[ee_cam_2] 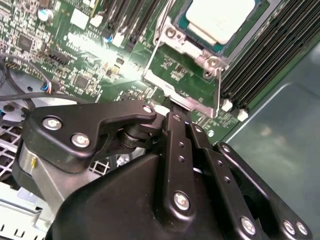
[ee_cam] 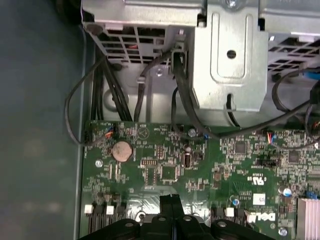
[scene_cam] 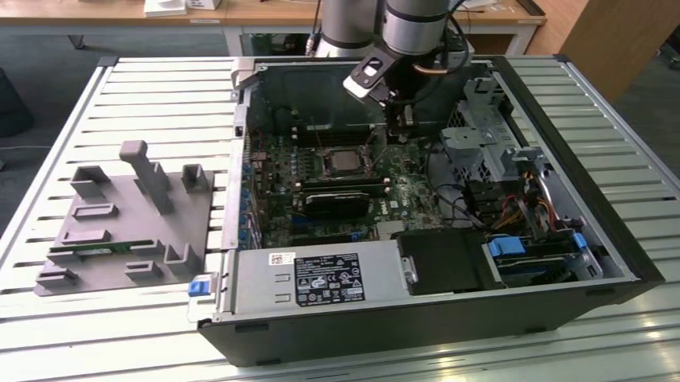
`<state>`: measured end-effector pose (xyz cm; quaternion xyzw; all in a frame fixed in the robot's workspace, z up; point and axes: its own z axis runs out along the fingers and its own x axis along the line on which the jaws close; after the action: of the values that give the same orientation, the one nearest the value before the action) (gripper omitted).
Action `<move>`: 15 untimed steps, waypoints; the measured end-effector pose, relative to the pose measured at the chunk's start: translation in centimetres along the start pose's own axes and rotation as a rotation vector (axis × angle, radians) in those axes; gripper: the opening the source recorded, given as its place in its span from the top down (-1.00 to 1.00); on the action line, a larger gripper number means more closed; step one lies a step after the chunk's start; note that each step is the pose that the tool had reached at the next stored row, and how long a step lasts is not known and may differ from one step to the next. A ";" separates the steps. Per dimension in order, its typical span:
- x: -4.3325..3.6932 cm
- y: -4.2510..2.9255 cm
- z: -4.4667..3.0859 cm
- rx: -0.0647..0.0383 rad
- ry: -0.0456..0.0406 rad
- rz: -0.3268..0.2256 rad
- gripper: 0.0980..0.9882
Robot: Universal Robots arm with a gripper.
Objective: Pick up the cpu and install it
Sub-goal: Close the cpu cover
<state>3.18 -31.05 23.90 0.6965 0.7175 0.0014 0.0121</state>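
Observation:
The cpu point(scene_cam: 343, 161), a small square chip with a silvery-grey top, lies in its socket on the green motherboard point(scene_cam: 279, 171) inside the open computer case point(scene_cam: 425, 334). In the second wrist view the cpu point(ee_cam_2: 220, 17) sits just beyond a hinged metal socket frame point(ee_cam_2: 187, 47) that stands tilted up. My gripper point(scene_cam: 402, 134) reaches down into the case, to the exterior view's right of the cpu. Its black fingers are shut together, with their tips point(ee_cam_2: 170, 102) at the frame's near edge. In the first wrist view the shut gripper point(ee_cam: 171, 200) hangs over the board with nothing between its fingers.
A grey fixture tray point(scene_cam: 117, 231) with a green memory stick point(scene_cam: 101, 249) lies on the slatted table at the exterior view's left. Inside the case are a black heatsink block point(scene_cam: 338, 200), a power supply point(scene_cam: 318, 278), a metal drive cage point(ee_cam: 230, 55) and loose cables point(ee_cam: 75, 115).

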 end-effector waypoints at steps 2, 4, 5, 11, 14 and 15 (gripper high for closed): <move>0.01 -0.36 0.00 0.000 0.0001 0.000 0.98; 0.03 -0.70 0.00 0.000 0.0002 0.000 0.98; 0.04 -0.85 0.00 0.000 0.0002 0.000 0.98; 0.08 -1.72 0.02 0.000 0.0002 0.000 0.98; 0.10 -2.11 0.04 0.000 0.0001 0.000 0.98; 0.10 -2.22 0.04 0.000 0.0001 0.000 0.98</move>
<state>0.96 -31.01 23.81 0.6965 0.7175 0.0015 0.0121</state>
